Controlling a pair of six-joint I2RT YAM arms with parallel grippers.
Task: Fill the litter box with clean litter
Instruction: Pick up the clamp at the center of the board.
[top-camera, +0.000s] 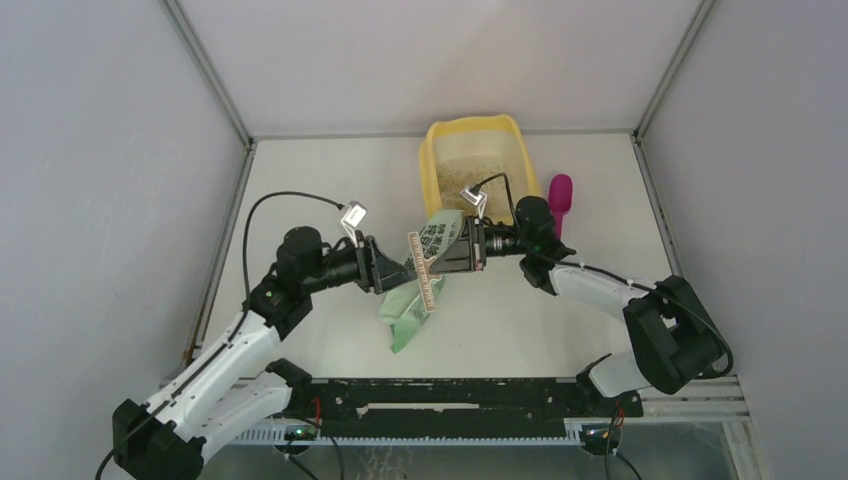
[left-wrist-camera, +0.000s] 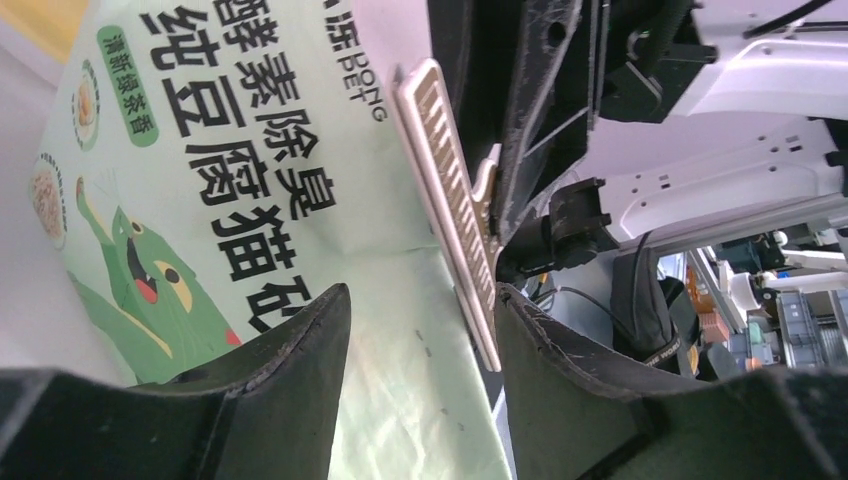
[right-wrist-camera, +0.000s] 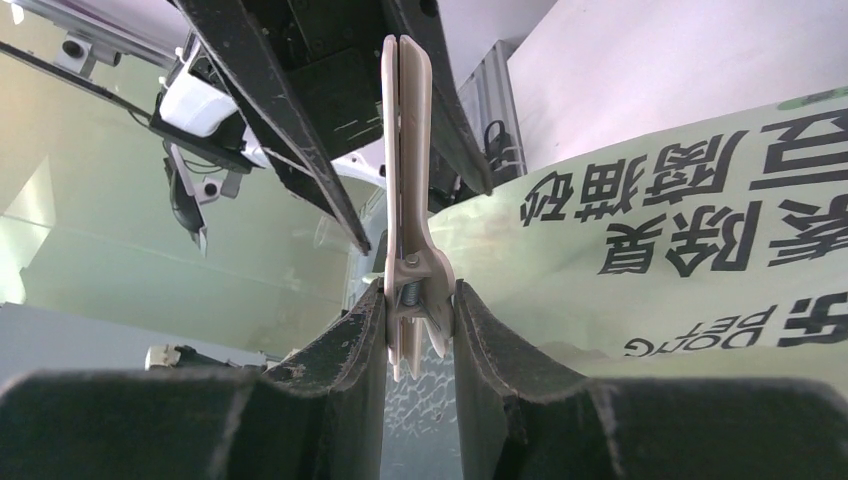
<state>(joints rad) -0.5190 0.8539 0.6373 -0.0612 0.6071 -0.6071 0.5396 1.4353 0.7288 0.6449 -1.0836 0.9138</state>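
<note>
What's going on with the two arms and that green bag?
The right gripper is shut on the handles of a beige clip at the light green litter bag. The left gripper is open, its fingers apart at the bag beside the clip. They meet mid-table in front of the yellow litter box, which holds a thin layer of litter. A magenta scoop lies right of the box.

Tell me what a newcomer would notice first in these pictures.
The light green litter bag sits mid-table between both arms. The right hand pinches a beige clip at the bag's upper end, and the left hand gapes open at the clip. Beyond it, the yellow litter box holds a thin layer of litter, with a magenta scoop just to its right.
</note>
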